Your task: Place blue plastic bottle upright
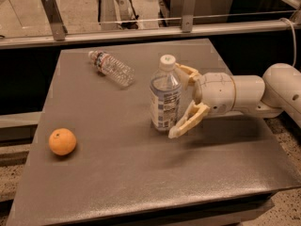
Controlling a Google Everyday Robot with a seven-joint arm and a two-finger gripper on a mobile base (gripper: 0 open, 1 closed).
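The desk (122, 178) was a grey, matte slab that filled most of the camera view.

1. Left: an orange (62, 141) rested on the desk near the left edge, well apart from everything else.
2. Centre-left, toward the back: a small ribbed clear bottle (112, 68) lay on its side. Its capped end pointed to the back left and its base to the right.
3. Centre: the blue plastic bottle (165, 98) stood upright on the desk. Its white cap was on top and its white-and-blue label faced the camera. Its base sat flat on the surface.
4. Right of centre: the tool (175, 101) was level with the upright bottle and reached in from the right.
   - Its two tan fingers were spread wide apart, with nothing clamped between them.
   - The far finger (187, 71) ran just behind the bottle's shoulder, below the cap.
   - The near finger (190, 119) angled down and to the left, with its tip close to the bottle's base on the camera side.
   - Whether either finger touched the bottle could not be determined.
5. Right: the white arm (249, 95) extended horizontally from the tool to the right border, above the desk's right edge.

A metal rail (141, 31) ran along the back of the desk.
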